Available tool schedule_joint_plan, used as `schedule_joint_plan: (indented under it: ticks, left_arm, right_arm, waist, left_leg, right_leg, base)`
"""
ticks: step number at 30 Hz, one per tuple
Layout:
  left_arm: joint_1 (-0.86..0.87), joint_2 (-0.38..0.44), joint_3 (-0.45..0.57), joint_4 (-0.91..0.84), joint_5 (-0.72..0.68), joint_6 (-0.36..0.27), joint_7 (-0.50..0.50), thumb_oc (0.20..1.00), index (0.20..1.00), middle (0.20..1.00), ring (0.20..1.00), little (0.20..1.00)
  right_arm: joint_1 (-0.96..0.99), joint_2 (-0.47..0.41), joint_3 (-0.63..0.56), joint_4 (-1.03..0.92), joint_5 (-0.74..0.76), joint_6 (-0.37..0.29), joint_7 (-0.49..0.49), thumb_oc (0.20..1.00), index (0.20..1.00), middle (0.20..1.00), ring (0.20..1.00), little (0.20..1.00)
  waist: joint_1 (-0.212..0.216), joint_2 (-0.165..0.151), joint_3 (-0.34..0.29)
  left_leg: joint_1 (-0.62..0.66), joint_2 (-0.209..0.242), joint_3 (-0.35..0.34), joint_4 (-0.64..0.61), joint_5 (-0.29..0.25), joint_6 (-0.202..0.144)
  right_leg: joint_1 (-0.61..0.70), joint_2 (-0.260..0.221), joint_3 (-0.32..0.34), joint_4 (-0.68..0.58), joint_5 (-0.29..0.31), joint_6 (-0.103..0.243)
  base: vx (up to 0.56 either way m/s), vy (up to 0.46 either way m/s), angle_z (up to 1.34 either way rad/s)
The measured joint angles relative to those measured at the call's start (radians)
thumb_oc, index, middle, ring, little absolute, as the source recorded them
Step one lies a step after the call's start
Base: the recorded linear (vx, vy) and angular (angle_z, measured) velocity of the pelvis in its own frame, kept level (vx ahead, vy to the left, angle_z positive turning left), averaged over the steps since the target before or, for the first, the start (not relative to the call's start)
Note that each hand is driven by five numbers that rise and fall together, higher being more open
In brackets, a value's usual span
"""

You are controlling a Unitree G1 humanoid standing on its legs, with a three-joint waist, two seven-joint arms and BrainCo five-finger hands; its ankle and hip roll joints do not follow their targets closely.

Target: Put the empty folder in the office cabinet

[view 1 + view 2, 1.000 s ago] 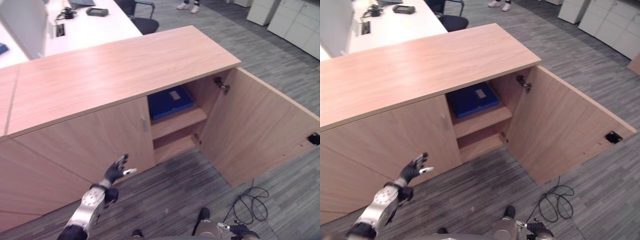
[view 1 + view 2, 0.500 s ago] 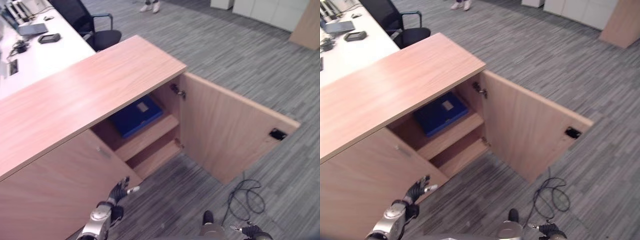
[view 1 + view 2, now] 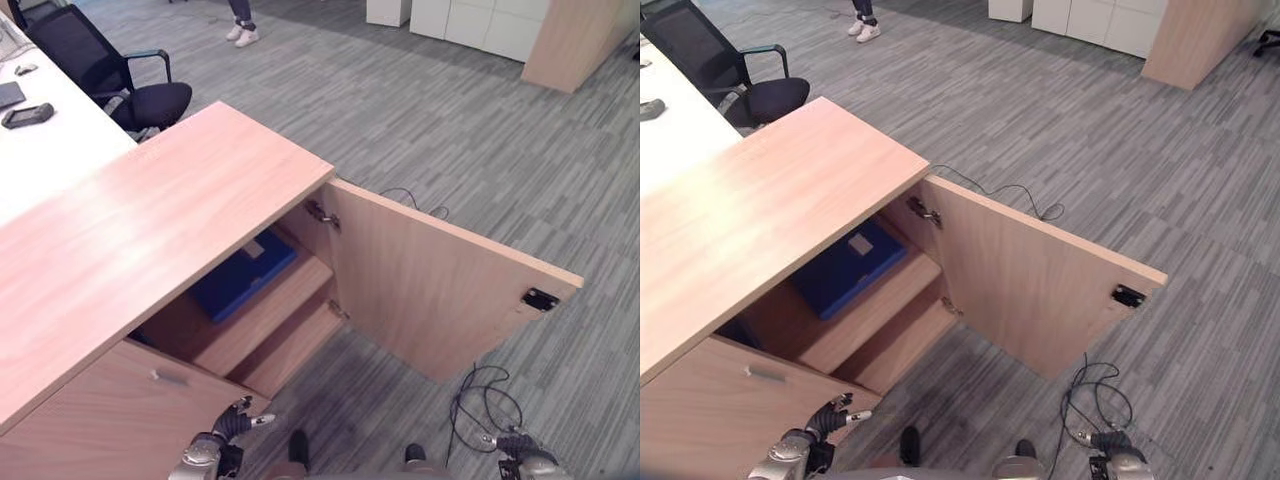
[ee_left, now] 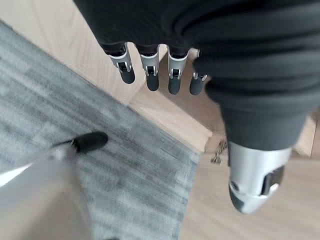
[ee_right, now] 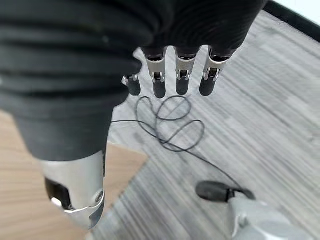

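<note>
Blue folder (image 3: 243,277) lies on the open cabinet's (image 3: 440,290) upper shelf; left robot hand (image 3: 232,424) and right robot hand (image 3: 1110,447) hang empty, fingers relaxed

**Colours around the pale wood cabinet**

The low light-oak wooden cabinet (image 3: 150,230) carries a fine pale grain. On its upper shelf lies a flat deep-blue folder (image 3: 240,283) with a small white label. Around the cabinet spreads grey carpet floor (image 3: 450,130), streaked light and dark. Beyond it stand a black office chair (image 3: 120,85) and a white desk (image 3: 45,145).
</note>
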Motion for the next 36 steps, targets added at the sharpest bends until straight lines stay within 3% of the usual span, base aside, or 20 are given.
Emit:
schedule_joint_plan:
  ticks: [4,8,10,23,29,36]
  left_arm:
    - [0.018,0.034,0.008,0.002,0.026,0.001,0.002,1.000,1.000,1.000,1.000,1.000]
    - [0.069,0.037,0.036,0.004,0.027,0.003,0.002,1.000,1.000,1.000,1.000,1.000]
    - [0.085,0.034,0.036,0.005,0.027,0.003,0.002,1.000,1.000,1.000,1.000,1.000]
    - [0.123,0.035,0.020,-0.038,0.027,0.003,-0.001,1.000,1.000,1.000,1.000,1.000]
    - [0.143,0.035,-0.004,-0.079,0.025,0.002,-0.013,1.000,1.000,1.000,1.000,1.000]
    - [0.168,0.033,-0.013,-0.117,0.025,0.005,-0.020,1.000,1.000,1.000,1.000,1.000]
  right_arm:
    - [-0.018,-0.030,-0.053,0.001,0.038,0.001,-0.003,1.000,1.000,1.000,1.000,1.000]
    - [-0.100,-0.230,-0.138,0.030,0.127,0.001,-0.026,1.000,1.000,1.000,1.000,1.000]
    - [-0.115,-0.284,-0.146,0.031,0.154,-0.013,-0.040,1.000,1.000,1.000,1.000,1.000]
    - [-0.337,-0.494,-0.159,0.051,0.236,-0.017,-0.062,1.000,1.000,1.000,1.000,1.000]
    - [-0.433,-0.478,-0.061,0.050,0.236,-0.015,-0.061,1.000,1.000,1.000,1.000,1.000]
    - [-0.443,-0.302,0.019,0.062,0.235,-0.015,-0.053,1.000,1.000,1.000,1.000,1.000]
  waist:
    - [0.000,-0.024,-0.022]
    - [0.003,-0.009,-0.068]
    - [0.009,-0.011,-0.077]
    - [0.033,-0.014,-0.095]
    - [0.056,-0.005,-0.101]
    - [0.080,0.011,-0.094]
  left_leg:
    - [0.023,-0.021,0.013,-0.010,-0.015,0.016]
    - [0.030,-0.012,0.029,-0.010,-0.023,0.016]
    - [0.031,-0.005,0.030,-0.010,-0.025,0.017]
    - [0.024,-0.005,0.020,-0.008,-0.017,0.011]
    - [0.023,-0.004,0.017,-0.007,-0.016,0.009]
    - [0.009,-0.003,-0.007,-0.007,-0.010,0.008]
  right_leg:
    - [0.015,-0.022,0.001,0.000,-0.005,0.008]
    - [0.011,-0.015,0.009,0.000,-0.007,0.009]
    - [0.011,-0.010,0.011,0.000,-0.007,0.007]
    - [0.010,-0.007,0.000,0.000,-0.005,0.008]
    - [0.013,-0.005,-0.003,0.000,-0.006,0.007]
    - [0.015,0.000,-0.027,0.000,-0.006,0.006]
  base:
    - [0.04,0.062,-0.08]
    - [0.03,0.061,-0.09]
    - [0.02,0.037,-0.03]
    - [0.00,0.006,0.02]
    - [-0.01,-0.001,0.01]
    - [-0.02,-0.010,0.09]
